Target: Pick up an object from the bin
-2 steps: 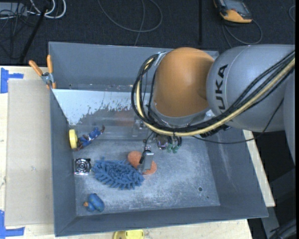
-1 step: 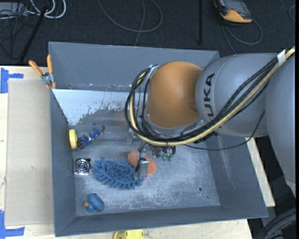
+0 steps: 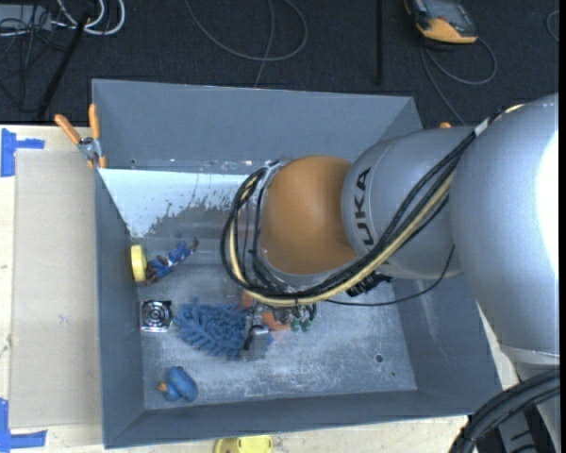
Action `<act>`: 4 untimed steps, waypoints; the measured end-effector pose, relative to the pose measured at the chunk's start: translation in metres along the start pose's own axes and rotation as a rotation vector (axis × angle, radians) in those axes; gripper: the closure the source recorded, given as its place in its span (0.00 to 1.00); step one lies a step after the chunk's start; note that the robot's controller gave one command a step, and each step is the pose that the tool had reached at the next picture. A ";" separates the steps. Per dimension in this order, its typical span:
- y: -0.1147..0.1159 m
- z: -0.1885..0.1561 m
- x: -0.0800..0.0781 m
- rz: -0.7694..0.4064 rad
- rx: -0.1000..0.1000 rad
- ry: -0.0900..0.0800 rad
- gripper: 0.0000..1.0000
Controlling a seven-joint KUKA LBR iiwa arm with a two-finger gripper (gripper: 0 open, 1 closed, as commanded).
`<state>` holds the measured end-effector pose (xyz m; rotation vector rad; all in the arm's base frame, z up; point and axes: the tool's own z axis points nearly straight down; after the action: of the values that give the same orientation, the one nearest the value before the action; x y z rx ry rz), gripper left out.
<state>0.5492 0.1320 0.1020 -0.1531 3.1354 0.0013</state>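
Observation:
My gripper [image 3: 258, 334] reaches down from under the arm's wrist to the bin floor, left of the middle. It touches the right end of a dark blue bristly, brush-like thing [image 3: 210, 328] that lies flat beside it. Small orange and green pieces [image 3: 290, 321] show just right of the gripper, partly hidden under the wrist. A small square silver thing [image 3: 156, 315] rests to the left of the blue brush.
A yellow-capped blue tool [image 3: 157, 262] lies near the left wall, and a small rounded blue thing [image 3: 177, 383] sits at the front left. The arm and its cables cover the bin's middle and right. Bare floor shows at the front right.

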 end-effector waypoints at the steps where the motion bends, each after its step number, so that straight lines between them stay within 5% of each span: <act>1: 0.011 0.029 0.013 -0.130 0.000 0.006 1.00; 2: 0.011 0.029 0.012 -0.129 0.000 0.006 1.00; 3: 0.031 -0.075 0.015 -0.140 0.000 0.003 1.00; 4: 0.031 -0.075 0.015 -0.139 0.000 0.003 1.00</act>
<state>0.5312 0.1612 0.1770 -0.3707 3.1198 0.0008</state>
